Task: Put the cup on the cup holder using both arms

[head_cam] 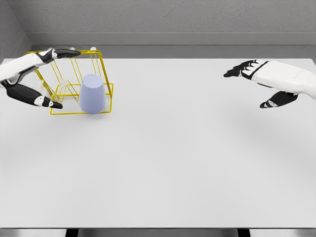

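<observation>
Observed on a white table (163, 168) filling most of the frame: a yellow wire cup holder (101, 69) standing at the upper left, near the table's far edge. Seated upside down within the holder's front right portion, a pale lavender cup (92, 94), wider at its base than at its top, resting over the holder's lower wire frame. Noted at the far left of the frame: left hand (34, 76), white with black fingers, positioned at the holder's left side, upper fingers extended along the top wire, thumb reaching low toward the base rail. Fingers spread and not clamped on the cup; contact with the holder's wires possibly present at the top rail, though not resolvable from this angle. Recorded at the upper right of the frame: right hand (264, 81), well apart from holder and cup, hovering above the table surface, fingers extended toward the left, thumb lowered beneath the palm, released and holding nothing. Behind the table, a grey wall (173, 19) across the top of the frame. Beneath the near table edge, dark leg stubs just visible at the bottom.
</observation>
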Robot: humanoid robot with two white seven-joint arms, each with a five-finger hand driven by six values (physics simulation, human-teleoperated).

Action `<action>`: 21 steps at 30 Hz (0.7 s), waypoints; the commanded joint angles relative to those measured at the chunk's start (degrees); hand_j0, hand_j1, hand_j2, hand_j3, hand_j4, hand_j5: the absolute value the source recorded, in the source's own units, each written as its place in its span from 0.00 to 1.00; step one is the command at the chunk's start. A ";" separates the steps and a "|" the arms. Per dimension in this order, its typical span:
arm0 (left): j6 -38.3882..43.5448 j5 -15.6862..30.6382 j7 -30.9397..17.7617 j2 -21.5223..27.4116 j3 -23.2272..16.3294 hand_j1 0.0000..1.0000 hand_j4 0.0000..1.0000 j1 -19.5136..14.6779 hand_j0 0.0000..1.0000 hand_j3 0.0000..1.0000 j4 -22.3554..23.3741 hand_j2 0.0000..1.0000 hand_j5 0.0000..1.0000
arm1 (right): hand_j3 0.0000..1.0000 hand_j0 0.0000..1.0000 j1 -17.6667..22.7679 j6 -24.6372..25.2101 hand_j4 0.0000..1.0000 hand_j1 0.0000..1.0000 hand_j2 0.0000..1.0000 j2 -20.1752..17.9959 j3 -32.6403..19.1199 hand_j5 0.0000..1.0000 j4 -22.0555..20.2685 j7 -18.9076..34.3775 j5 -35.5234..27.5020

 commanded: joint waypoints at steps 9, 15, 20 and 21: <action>-1.15 1.59 0.03 1.71 5.22 1.00 1.00 7.91 1.00 1.00 -1.01 1.00 1.00 | 1.00 1.00 0.00 0.12 1.00 1.00 1.00 -0.06 -0.01 1.00 -0.02 -0.03 -0.25; -1.15 1.59 0.03 1.27 6.10 1.00 1.00 8.70 1.00 1.00 -0.92 1.00 1.00 | 1.00 1.00 0.00 0.12 1.00 1.00 1.00 -0.06 -0.01 1.00 -0.02 -0.03 -0.25; -1.15 1.51 0.03 1.27 6.36 1.00 1.00 8.97 1.00 1.00 -0.83 1.00 1.00 | 1.00 1.00 0.00 0.12 1.00 1.00 1.00 -0.06 -0.01 1.00 -0.02 -0.03 -0.25; -1.15 1.42 0.03 1.27 6.36 1.00 1.00 8.97 1.00 1.00 -0.83 1.00 1.00 | 1.00 1.00 0.00 0.12 1.00 1.00 1.00 -0.06 -0.01 1.00 -0.02 -0.03 -0.25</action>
